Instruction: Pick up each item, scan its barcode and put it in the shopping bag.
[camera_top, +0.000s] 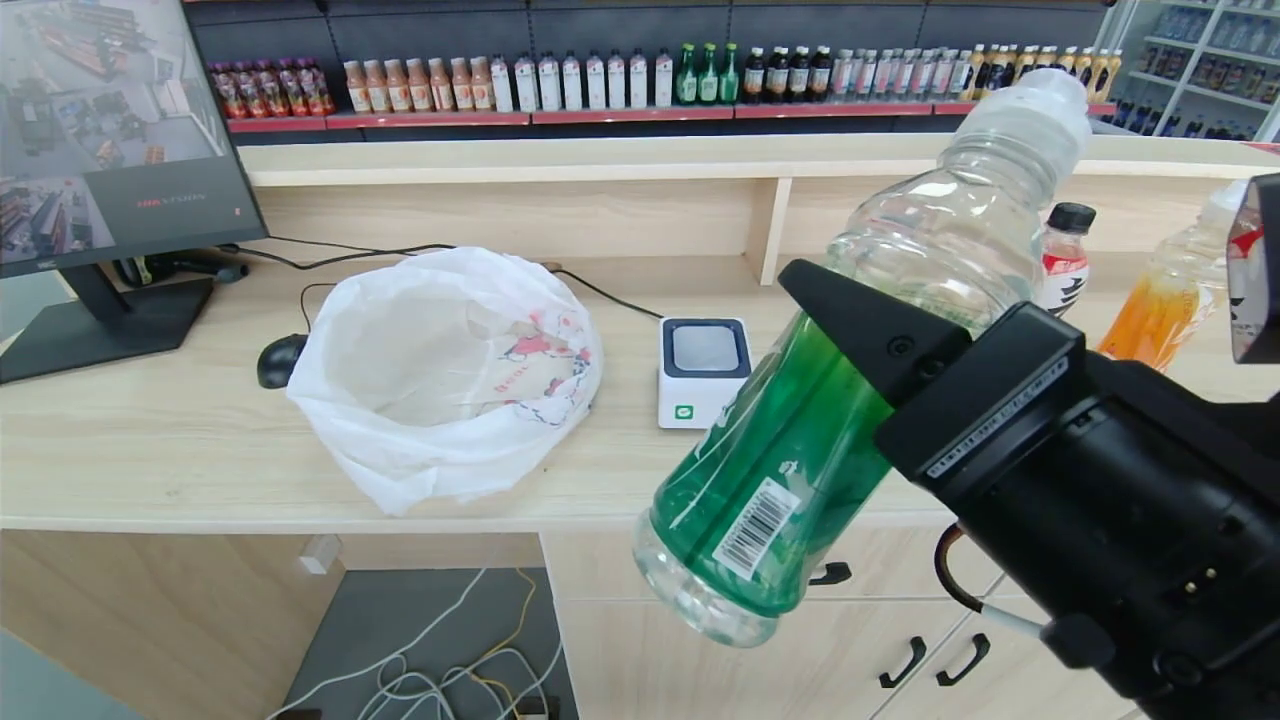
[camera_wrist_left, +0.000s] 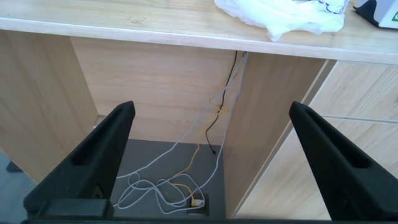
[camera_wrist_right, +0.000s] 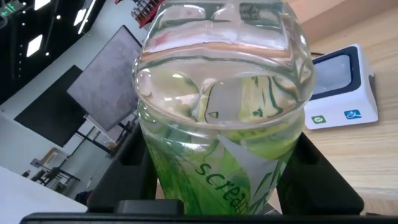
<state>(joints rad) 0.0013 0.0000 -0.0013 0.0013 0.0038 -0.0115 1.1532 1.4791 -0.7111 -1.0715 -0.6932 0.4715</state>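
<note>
The right tool (camera_top: 835, 330) is clamped across the middle of the green-labelled bottle (camera_top: 790, 440), carrying it tilted in the air, cap uppermost, near the front edge of the surface (camera_top: 150, 440) and to the right of the scanner (camera_top: 703, 370); the barcode (camera_top: 755, 527) near the base faces outward, unobstructed by the grip, probably so it can be presented to the scanner; the shopping bag (camera_top: 400, 470) stands open just beside the scanner, ready to receive it; the left tool (camera_wrist_left: 211, 109) is held in front of the surface, spread wide and empty, out of the way.
</note>
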